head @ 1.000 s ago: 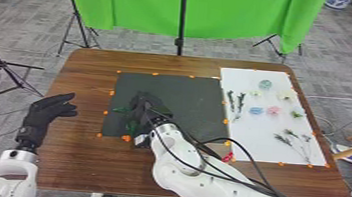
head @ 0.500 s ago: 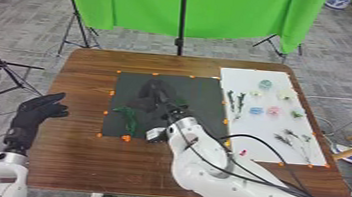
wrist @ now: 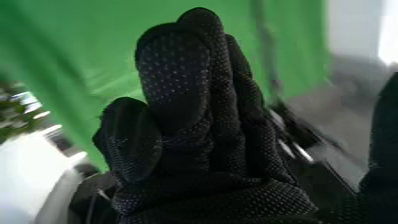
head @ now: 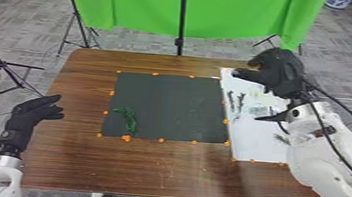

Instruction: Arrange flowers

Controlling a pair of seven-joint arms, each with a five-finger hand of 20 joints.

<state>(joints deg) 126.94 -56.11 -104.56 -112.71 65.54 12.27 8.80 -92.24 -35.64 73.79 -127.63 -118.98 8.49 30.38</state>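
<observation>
My right hand (head: 281,74) is in the head view above the far part of the white board (head: 254,147), hiding much of it. In the right wrist view the same hand (wrist: 209,135) has its fingers curled, holding nothing. A green leafy sprig (head: 128,119) lies at the left of the dark mat (head: 168,101). Thin green stems (head: 235,101) lie along the board's left side, and a darker sprig (head: 281,139) lies at its lower right. My left hand (head: 33,112) is left of the mat, fingers extended, with nothing in it.
Orange markers (head: 126,138) run around the edges of the mat and board. Brown tabletop (head: 150,172) surrounds them. Beyond the table's far edge hang a green cloth (head: 134,8) and a dark stand pole (head: 181,21).
My right hand has left the dark mat, moving right and away to above the white board. The left hand has shifted only slightly. The green sprig on the mat is now uncovered.
</observation>
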